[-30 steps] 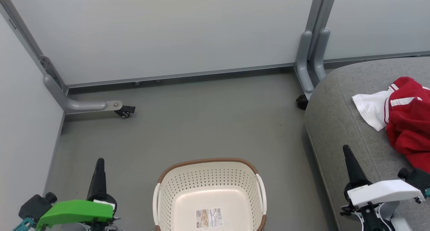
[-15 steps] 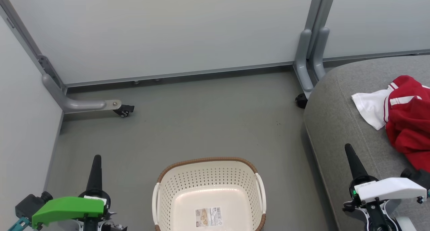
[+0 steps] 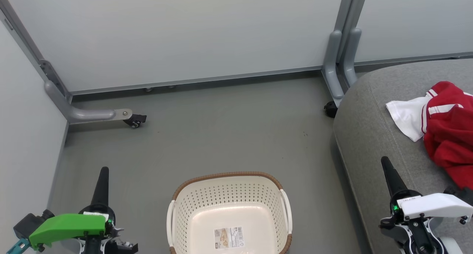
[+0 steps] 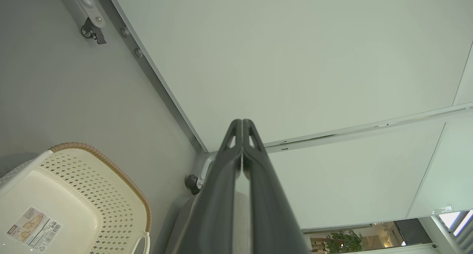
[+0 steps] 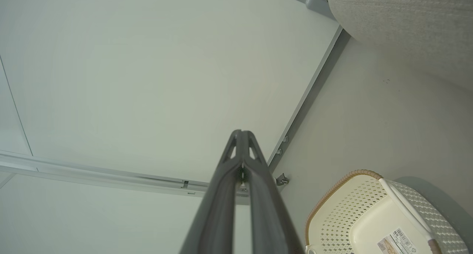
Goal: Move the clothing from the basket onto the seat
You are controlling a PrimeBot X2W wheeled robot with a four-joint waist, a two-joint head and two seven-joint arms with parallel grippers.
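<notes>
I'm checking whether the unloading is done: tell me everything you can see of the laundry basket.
The basket is an oval cream plastic tub with perforated walls, a brown woven-look rim and a white handle on each side. It stands upright on the grey floor, between the left tool and the right tool, left of the seat, clear of all three. What shows of its smooth bottom holds a label sticker alone. The head view's lower edge cuts off its near end.
</notes>
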